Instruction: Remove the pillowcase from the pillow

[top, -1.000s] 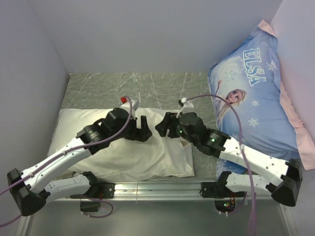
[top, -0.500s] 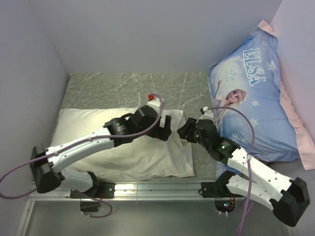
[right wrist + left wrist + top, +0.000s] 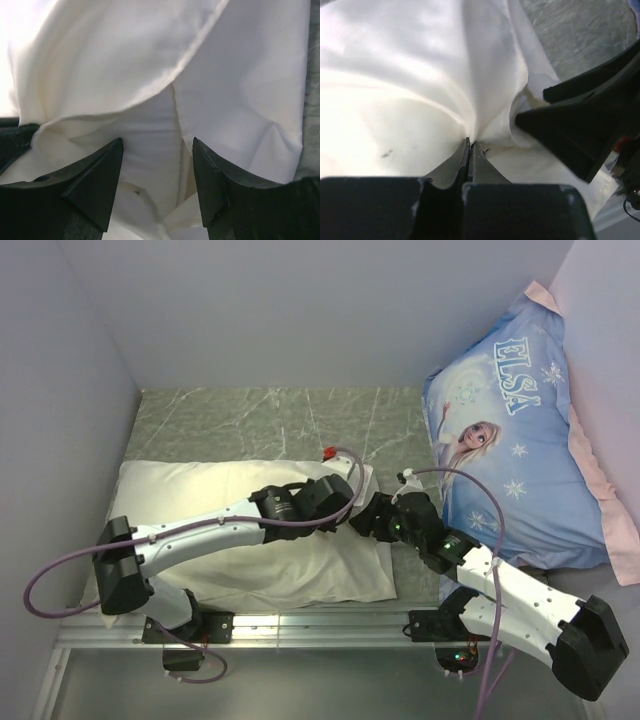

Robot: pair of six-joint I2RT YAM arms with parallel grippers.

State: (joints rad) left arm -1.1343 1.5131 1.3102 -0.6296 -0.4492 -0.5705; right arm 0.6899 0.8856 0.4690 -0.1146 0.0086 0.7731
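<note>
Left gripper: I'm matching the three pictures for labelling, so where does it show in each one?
Top external: the left gripper is mid-picture, at the right end of the pillowcase, facing the right gripper.
Left wrist: bottom centre, its fingers shut on a pinch of the pillowcase.
Right wrist: probably the dark sliver at the left edge.
Shared landmark: the pillowcase's open right end, seen in all three.

The pillowcase [image 3: 240, 575] is plain cream, faintly yellowish, with no print. Inside its mouth the fabric looks whiter, probably the pillow [image 3: 150, 130], though shadow makes that hard to judge. The ELSA pillow [image 3: 520, 430] is blue with a cartoon girl, white snowflakes and a pink edge. The table [image 3: 250, 425] is grey-green, veined like marble. The left arm [image 3: 190, 532] and right arm [image 3: 520, 590] are white with black joints.
</note>
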